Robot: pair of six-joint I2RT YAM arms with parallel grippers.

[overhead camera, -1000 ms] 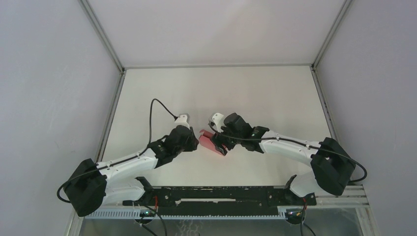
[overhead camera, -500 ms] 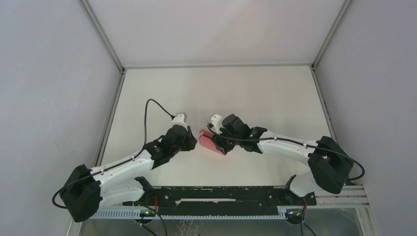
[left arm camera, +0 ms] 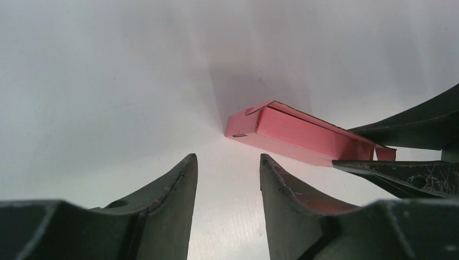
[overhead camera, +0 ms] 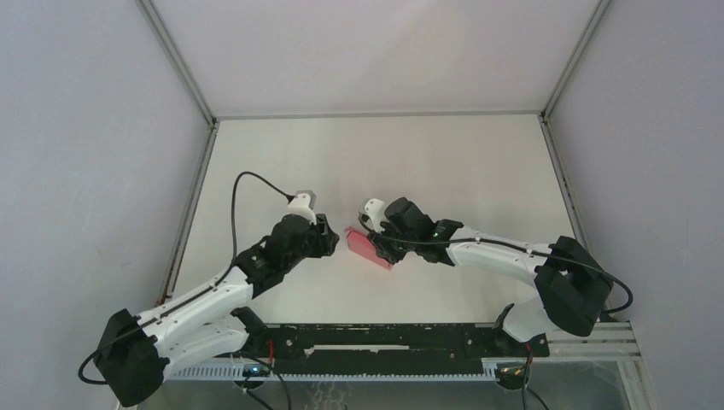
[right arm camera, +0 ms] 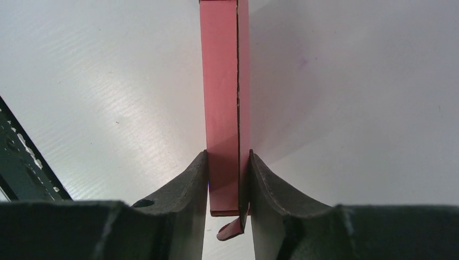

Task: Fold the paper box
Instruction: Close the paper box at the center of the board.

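Mid-fold: right pincer [right arm camera: 228, 157] nipped narrow on paper box [right arm camera: 222, 81]; left pincer [left arm camera: 227, 162] half open, empty.
Top view: box at middle of tabletop [overhead camera: 384, 162], between the arms. Left wrist: matte pink card, a long flat sleeve, one end down on the white surface, clear of that pincer. Right wrist: thin panels squeezed between dark pads [right arm camera: 187, 189], loose flap [right arm camera: 229, 231] curling below. Risk, as I judge it: the squeeze creases the card, or the card slips out.

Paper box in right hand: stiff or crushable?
Likely light and crushable: the paper box is thin card, pinched in the right hand. Its loose tab curls below the grip, so flaps probably flop. Matte faces should not slip.
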